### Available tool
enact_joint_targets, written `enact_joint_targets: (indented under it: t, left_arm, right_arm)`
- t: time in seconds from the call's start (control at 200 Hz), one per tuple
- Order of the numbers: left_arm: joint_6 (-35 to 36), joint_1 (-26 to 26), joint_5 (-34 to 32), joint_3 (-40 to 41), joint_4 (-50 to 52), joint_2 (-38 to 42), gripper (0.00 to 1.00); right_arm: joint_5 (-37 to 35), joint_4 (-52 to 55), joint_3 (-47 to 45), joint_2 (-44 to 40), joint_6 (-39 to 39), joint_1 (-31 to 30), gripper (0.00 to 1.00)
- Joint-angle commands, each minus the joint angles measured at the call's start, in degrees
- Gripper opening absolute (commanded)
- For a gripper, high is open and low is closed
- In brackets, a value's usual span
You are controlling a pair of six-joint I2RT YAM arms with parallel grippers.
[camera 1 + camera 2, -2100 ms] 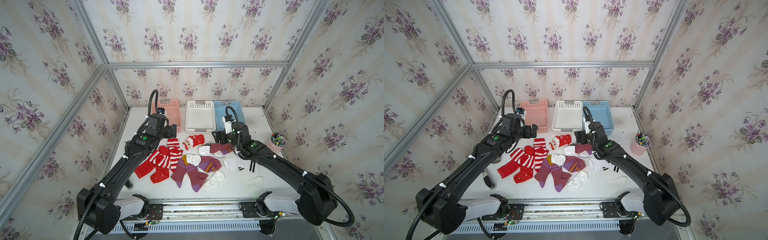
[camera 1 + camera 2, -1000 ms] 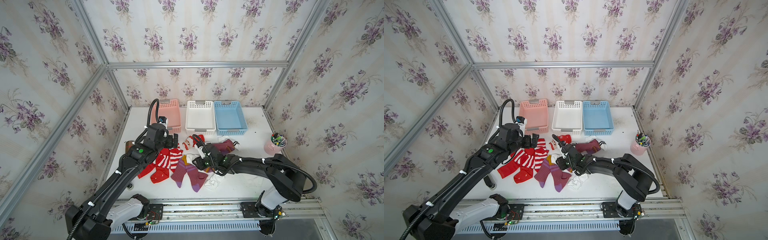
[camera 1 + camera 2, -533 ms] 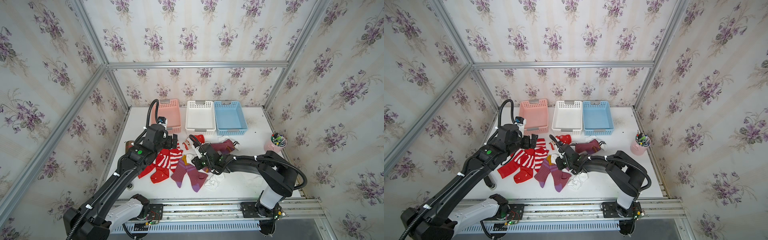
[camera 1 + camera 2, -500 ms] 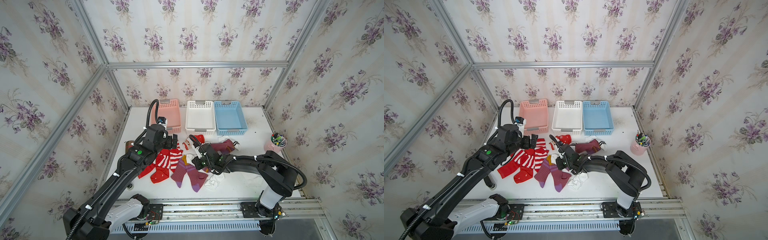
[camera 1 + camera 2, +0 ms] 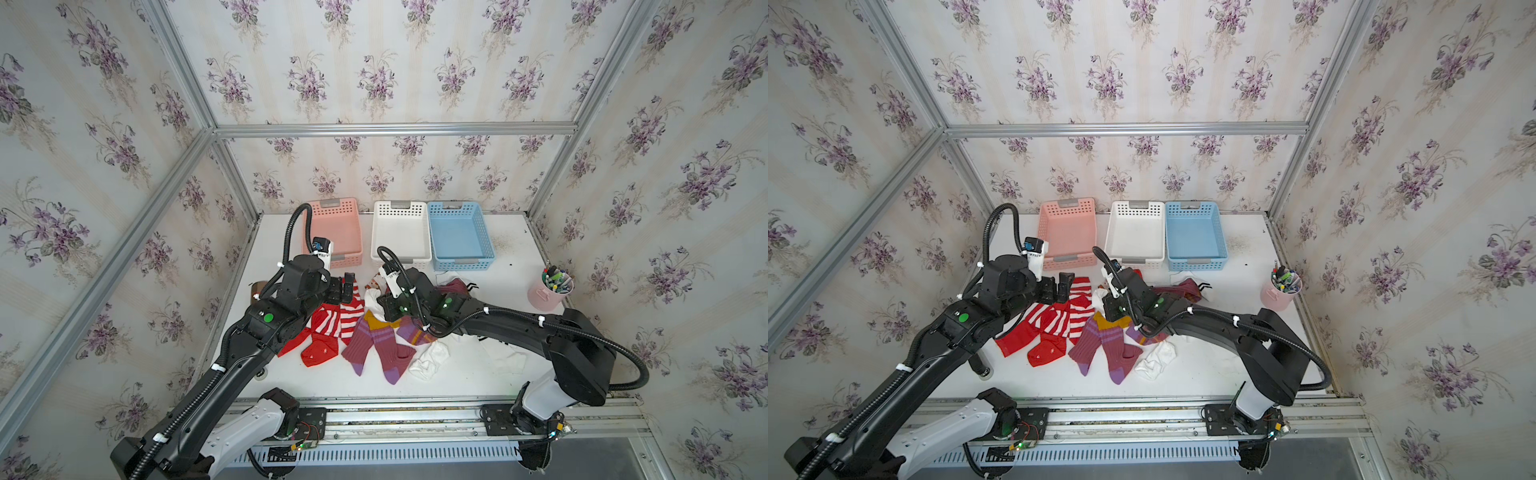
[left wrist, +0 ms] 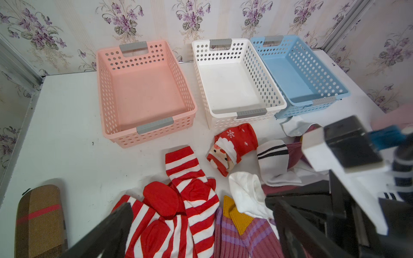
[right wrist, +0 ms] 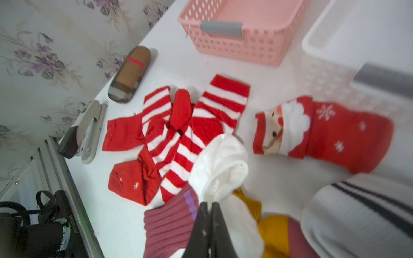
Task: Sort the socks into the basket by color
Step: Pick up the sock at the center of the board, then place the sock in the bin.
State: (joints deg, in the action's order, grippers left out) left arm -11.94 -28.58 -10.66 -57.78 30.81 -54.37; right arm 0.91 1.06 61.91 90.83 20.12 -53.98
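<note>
Your right gripper [image 7: 209, 206] is pinched shut on the white sock [image 7: 221, 160]; your left gripper [image 5: 348, 287] hangs wide open, holding nothing.
The white sock is plain and crumpled, lifted off the mustard cuffs of the maroon socks [image 5: 376, 345] mid-table [image 5: 332, 382]. Beyond lie the striped socks [image 6: 192, 178] under the left gripper, the Santa sock [image 6: 234, 145] and the black-banded sock [image 6: 271, 160].

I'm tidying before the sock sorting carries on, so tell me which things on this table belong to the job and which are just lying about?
Part of the job: red striped socks, Santa sock, plain white sock pinched in the right gripper, black-banded white sock, maroon socks, pink basket, white basket, blue basket.
Just lying about: plaid case, stapler, pink pen cup.
</note>
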Motion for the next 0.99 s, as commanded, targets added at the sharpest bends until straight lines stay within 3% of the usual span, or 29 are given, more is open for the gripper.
enact_joint_targets:
  t: [0.0, 0.305, 0.719, 0.989]
  left_arm:
    - [-0.1, -0.3, 1.0, 0.6, -0.9, 1.0, 1.0]
    - [-0.2, -0.7, 2.8, 1.7, -1.6, 1.8, 0.99]
    - [-0.1, -0.7, 4.5, 2.6, -2.1, 1.1, 1.0]
    - [0.0, -0.8, 5.4, 2.6, -1.9, 2.0, 1.0]
  right_arm:
    - [-5.4, 5.6, 5.1, -0.7, -4.4, 0.2, 0.0]
    - [-11.0, 7.3, 18.1, 3.6, -9.8, 5.0, 0.0]
    - [-8.5, 7.0, 36.2, 19.7, -12.7, 16.7, 0.0]
    - [-5.6, 10.6, 46.7, 30.4, -12.7, 20.6, 0.0]
